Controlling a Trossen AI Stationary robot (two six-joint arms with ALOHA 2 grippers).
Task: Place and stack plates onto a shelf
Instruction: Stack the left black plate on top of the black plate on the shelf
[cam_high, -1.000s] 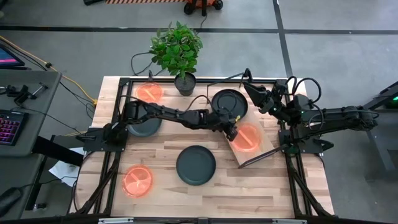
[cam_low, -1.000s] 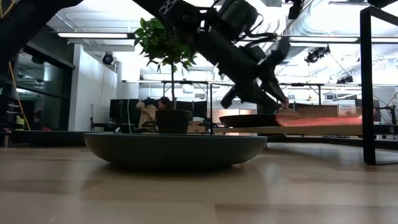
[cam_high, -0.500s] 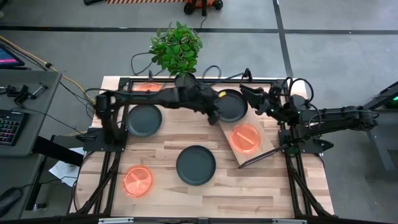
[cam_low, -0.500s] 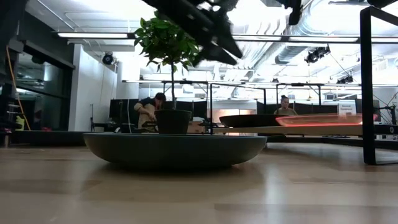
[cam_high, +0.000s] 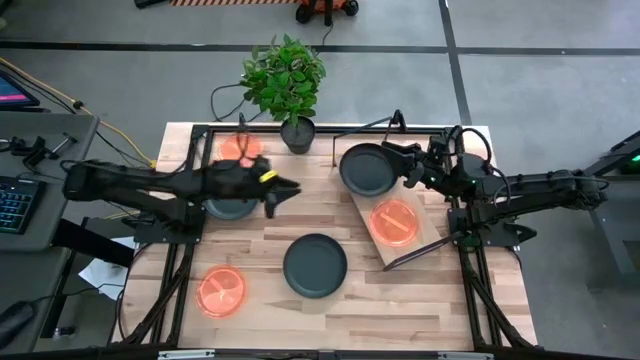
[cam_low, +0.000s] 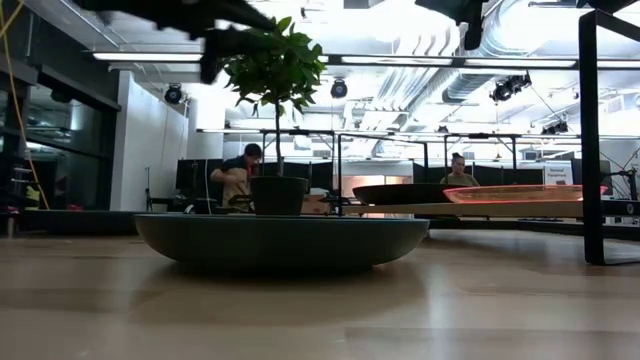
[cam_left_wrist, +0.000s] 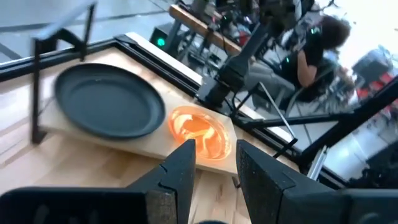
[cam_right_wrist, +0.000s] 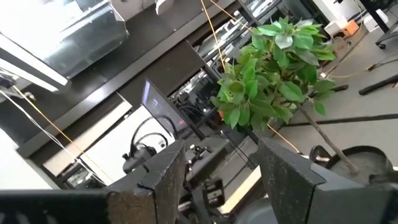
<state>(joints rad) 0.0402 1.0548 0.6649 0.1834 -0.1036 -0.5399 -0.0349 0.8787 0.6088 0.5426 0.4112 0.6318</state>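
Note:
The shelf (cam_high: 410, 240) stands at the table's right, slanted, and carries a dark grey plate (cam_high: 365, 170) at its far end and an orange plate (cam_high: 394, 222) nearer. A second grey plate (cam_high: 315, 265) lies mid-table, and a third (cam_high: 228, 205) lies at the left, partly under my left arm. Two more orange plates lie on the table, one (cam_high: 222, 292) near left, one (cam_high: 240, 148) far left. My left gripper (cam_high: 287, 188) hovers open and empty right of the left grey plate. My right gripper (cam_high: 398, 165) hangs open and empty by the shelf's grey plate.
A potted plant (cam_high: 287, 80) stands at the table's far edge between the arms. A black metal frame (cam_high: 200, 130) runs along the table's sides. Bare wood lies between the middle grey plate and the shelf. People sit in the room behind (cam_low: 240, 170).
My left gripper was at the rim of the orange plate on the shelf; it has risen, swung over the shelf's grey plate and drawn back toward the table's left. The orange plate stays flat on the shelf. My right gripper has edged slightly toward the shelf's grey plate.

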